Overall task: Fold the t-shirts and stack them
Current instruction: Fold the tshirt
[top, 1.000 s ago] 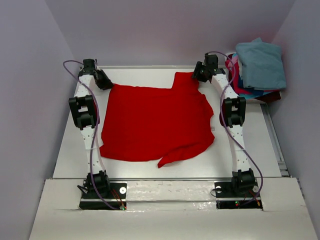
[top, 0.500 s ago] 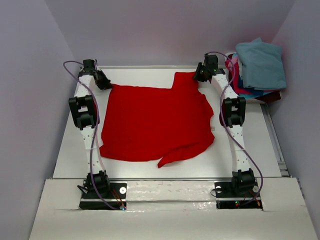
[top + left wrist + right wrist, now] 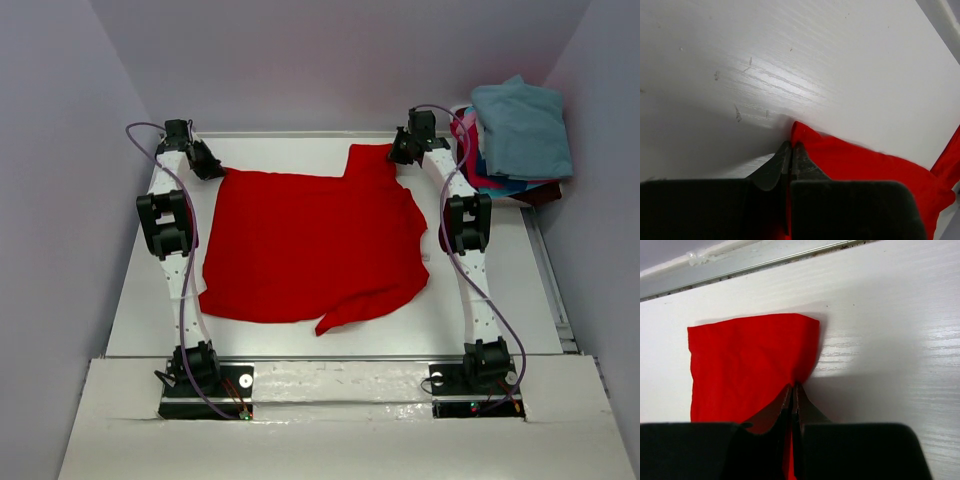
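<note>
Red t-shirt [image 3: 310, 245] spread flat, shirt pile [image 3: 520, 130] far R.

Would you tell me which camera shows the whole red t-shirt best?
Top external: the whole red t-shirt lies spread on the table. Each wrist view shows only one far corner of it.

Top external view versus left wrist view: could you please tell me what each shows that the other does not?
Only the top external view shows the whole red t-shirt spread flat, the right pincer at its far right corner, and the pile of other shirts at the far right, teal on top. Only the left wrist view shows the left pincer shut on the shirt's corner, and faint scuff marks on the bare surface. Both show the red t-shirt, the white table and the left pincer.
</note>
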